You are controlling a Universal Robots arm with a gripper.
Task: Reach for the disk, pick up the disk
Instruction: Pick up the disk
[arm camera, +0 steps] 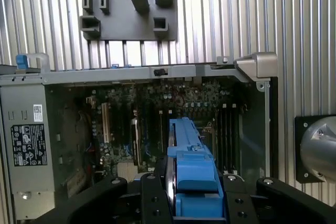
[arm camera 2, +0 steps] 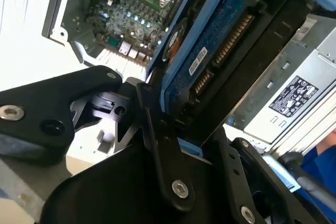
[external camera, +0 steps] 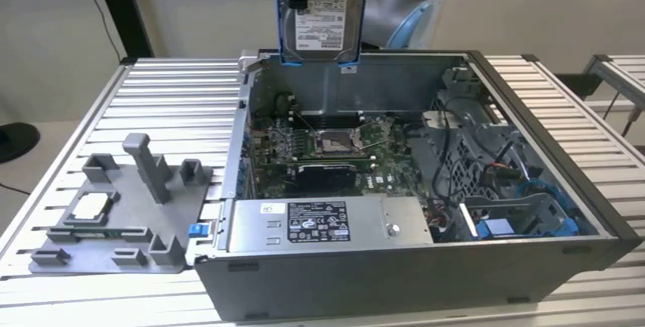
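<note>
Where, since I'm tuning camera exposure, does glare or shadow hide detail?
Second wrist view: the table washes out white beside the computer case. First wrist view: the motherboard sits in dim shadow beyond the disk, table slats glare. Exterior view: even light, no strong glare.

The disk (external camera: 320, 25) is cut off by the exterior view's upper edge; in the first wrist view its near end is hidden between the black fingers (arm camera: 237, 203), themselves cropped
</note>
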